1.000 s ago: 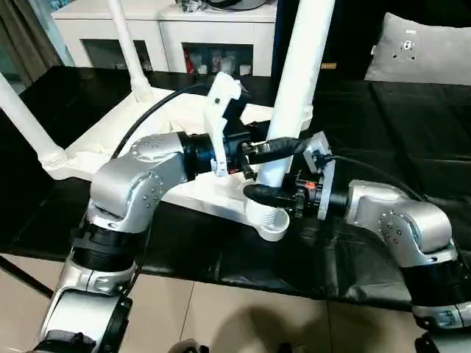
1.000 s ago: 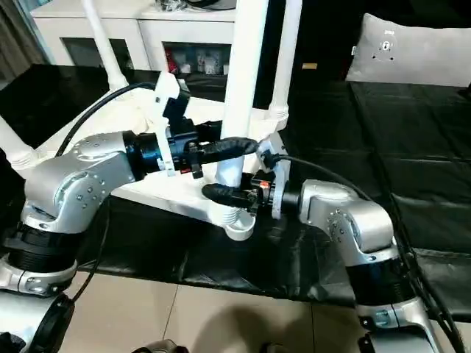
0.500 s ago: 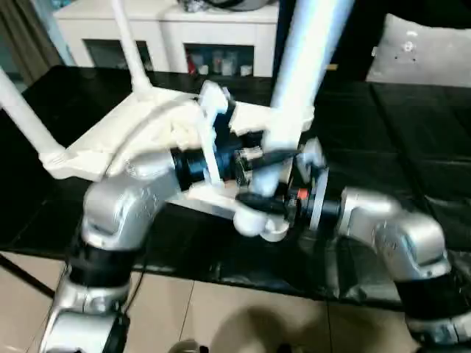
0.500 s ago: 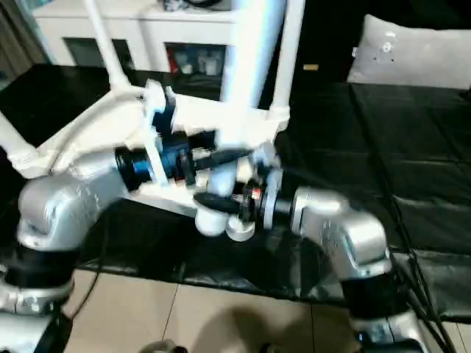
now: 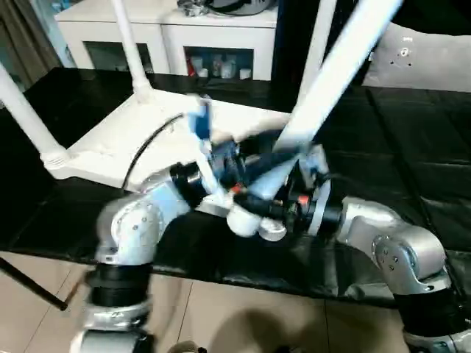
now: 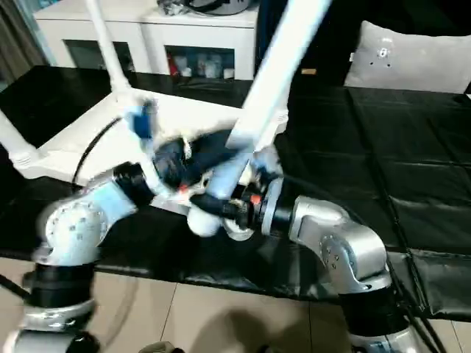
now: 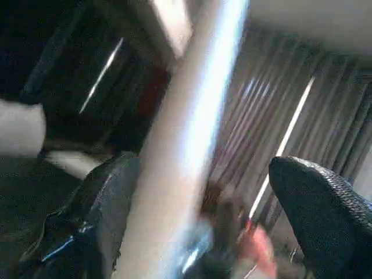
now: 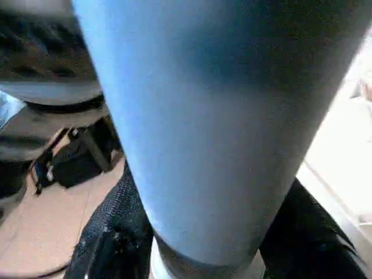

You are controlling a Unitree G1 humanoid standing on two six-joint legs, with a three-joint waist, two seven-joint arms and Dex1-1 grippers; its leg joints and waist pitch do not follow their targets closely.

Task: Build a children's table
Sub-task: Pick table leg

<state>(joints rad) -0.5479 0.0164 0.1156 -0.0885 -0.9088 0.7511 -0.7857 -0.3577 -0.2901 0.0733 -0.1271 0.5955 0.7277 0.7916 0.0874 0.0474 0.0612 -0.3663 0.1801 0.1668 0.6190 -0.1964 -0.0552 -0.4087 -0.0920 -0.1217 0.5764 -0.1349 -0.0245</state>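
White plastic leg [image 5: 335,81] leans steeply in our grip, its thick end just off the upturned table top [image 5: 140,140] on the black desk [image 5: 412,125]. Our right tool [image 5: 259,209] pinches it low; the left tool [image 7: 192,192] stands spread around it (not clamping). It could slip or miss its corner socket.

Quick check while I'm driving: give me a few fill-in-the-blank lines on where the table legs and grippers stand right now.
1. The leg between the two grippers is ____, not upright.
2. The table top lies upside down on the ____ work surface.
3. Besides the held leg, ____ legs stand upright in the top's sockets, such as the left leg.
4. The right gripper is shut on the ____.

Missing words: tilted; black; three; leg
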